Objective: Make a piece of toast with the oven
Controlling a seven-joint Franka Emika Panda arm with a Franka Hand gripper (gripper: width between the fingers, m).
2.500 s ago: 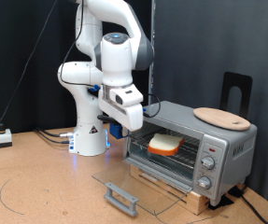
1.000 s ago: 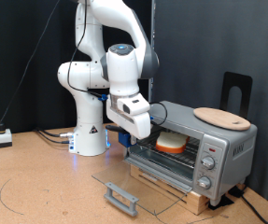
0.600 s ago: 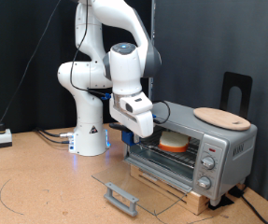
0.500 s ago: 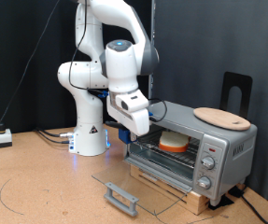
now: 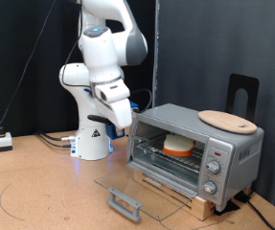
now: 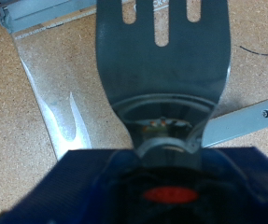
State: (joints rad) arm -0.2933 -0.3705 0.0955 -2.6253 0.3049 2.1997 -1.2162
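The silver toaster oven (image 5: 223, 146) stands at the exterior view's right on a wooden base, its glass door (image 5: 142, 188) dropped open and flat. The piece of toast (image 5: 178, 146) lies on the wire rack inside, apart from the hand. My gripper (image 5: 126, 127) hangs just left of the oven's mouth, outside it. In the wrist view a grey slotted metal spatula blade (image 6: 162, 65) sticks out from a blue holder (image 6: 162, 191) over the glass door (image 6: 54, 89). The fingers themselves are hidden.
A round wooden board (image 5: 226, 120) lies on the oven's top, with a black stand (image 5: 240, 91) behind it. The door's grey handle (image 5: 125, 202) juts towards the front, and also shows in the wrist view (image 6: 244, 119). A small white box (image 5: 1, 141) sits at far left.
The arm has pulled back out of the oven's mouth and swung to the exterior view's left. The toast stays on the rack, deeper inside than 2.5 s ago.
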